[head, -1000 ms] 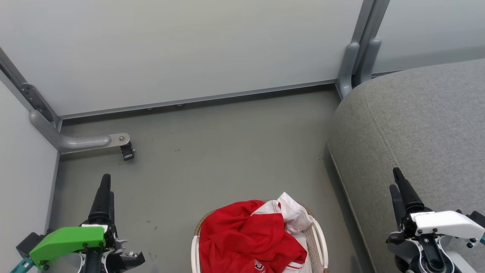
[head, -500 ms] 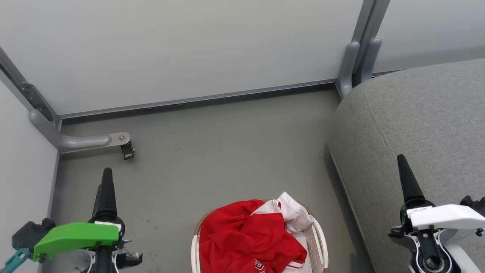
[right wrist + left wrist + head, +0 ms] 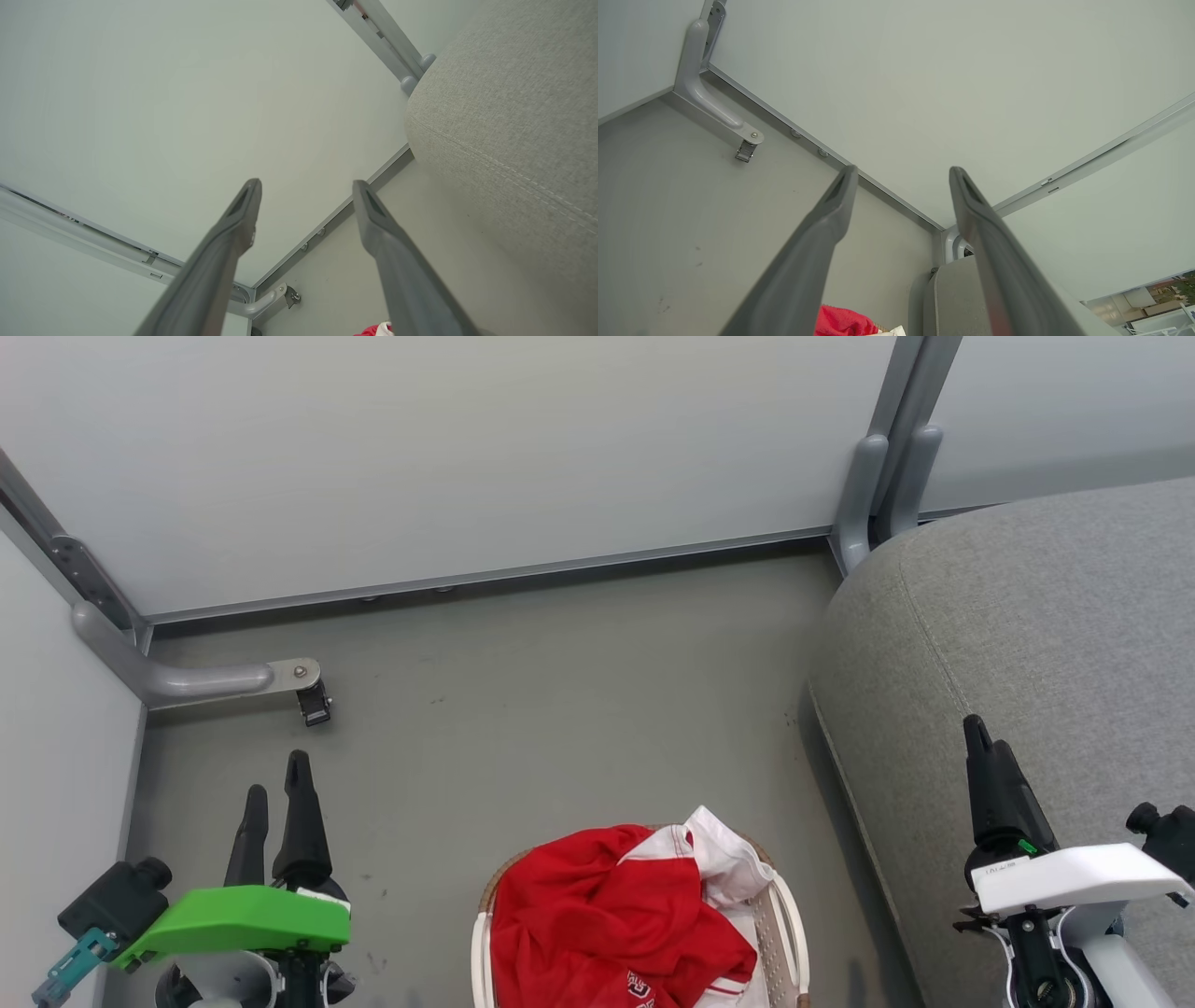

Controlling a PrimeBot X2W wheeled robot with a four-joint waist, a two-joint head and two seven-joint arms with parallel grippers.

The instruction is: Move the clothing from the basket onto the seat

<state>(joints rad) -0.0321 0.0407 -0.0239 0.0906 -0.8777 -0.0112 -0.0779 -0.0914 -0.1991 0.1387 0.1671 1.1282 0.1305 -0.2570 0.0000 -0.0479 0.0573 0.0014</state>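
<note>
Red clothing with a white sleeve lies heaped in the white basket at the bottom centre of the head view. The grey seat fills the right side. My left gripper stands open over the floor, left of the basket, with nothing between its fingers. My right gripper hovers open over the seat's front edge, to the right of the basket. A corner of the red clothing and the seat show low in the left wrist view. The seat also shows in the right wrist view.
Pale partition walls close off the back and left. A grey metal foot with a small black caster juts onto the floor at left. A grey post stands by the seat's far corner. Bare grey floor lies beyond the basket.
Both grippers have turned about their wrists: the left now shows two separate fingers and has shifted slightly right. The right has risen a little. The clothing and basket have not moved.
</note>
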